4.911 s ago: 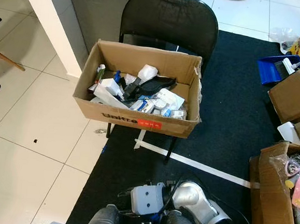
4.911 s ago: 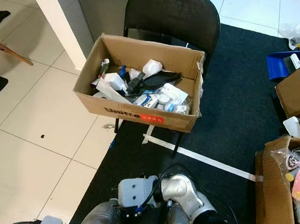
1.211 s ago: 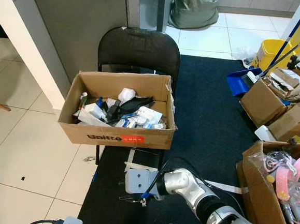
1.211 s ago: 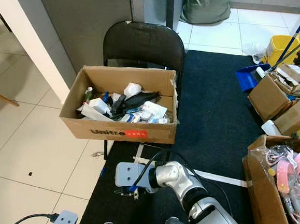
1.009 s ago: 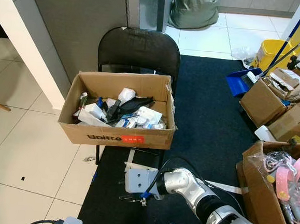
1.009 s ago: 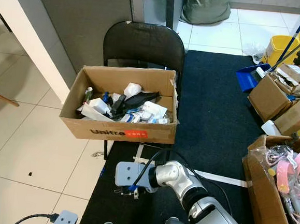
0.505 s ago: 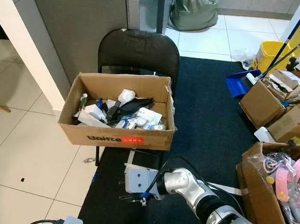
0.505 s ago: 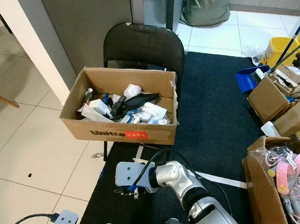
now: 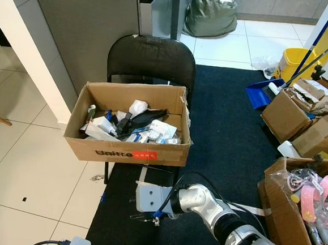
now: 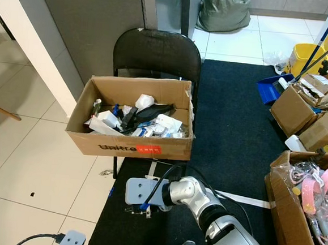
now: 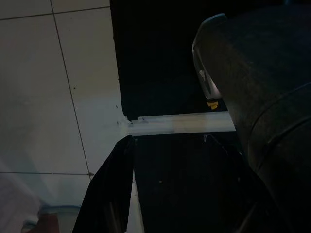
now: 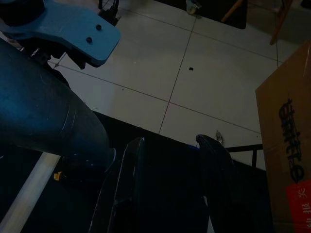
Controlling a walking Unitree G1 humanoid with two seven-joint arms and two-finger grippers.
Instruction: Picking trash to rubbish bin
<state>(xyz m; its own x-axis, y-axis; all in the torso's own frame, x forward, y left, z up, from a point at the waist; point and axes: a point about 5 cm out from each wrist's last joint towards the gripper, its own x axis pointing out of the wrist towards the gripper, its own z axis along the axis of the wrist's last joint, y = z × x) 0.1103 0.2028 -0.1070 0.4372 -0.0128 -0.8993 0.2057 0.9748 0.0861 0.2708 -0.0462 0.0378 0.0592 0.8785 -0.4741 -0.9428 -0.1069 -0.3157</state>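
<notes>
**Left eye view: box of trash on a chair**

The cardboard box (image 9: 127,148), long side running left to right, rests on a black chair (image 9: 152,56) and holds crumpled white packets, cartons and a black bag. The right gripper (image 12: 167,194) hangs low over dark carpet (image 9: 231,133), fingers parted and empty. The left gripper (image 11: 165,194) is too shadowed to judge.

Brown box (image 9: 126,150), black chair (image 9: 151,59)
</notes>
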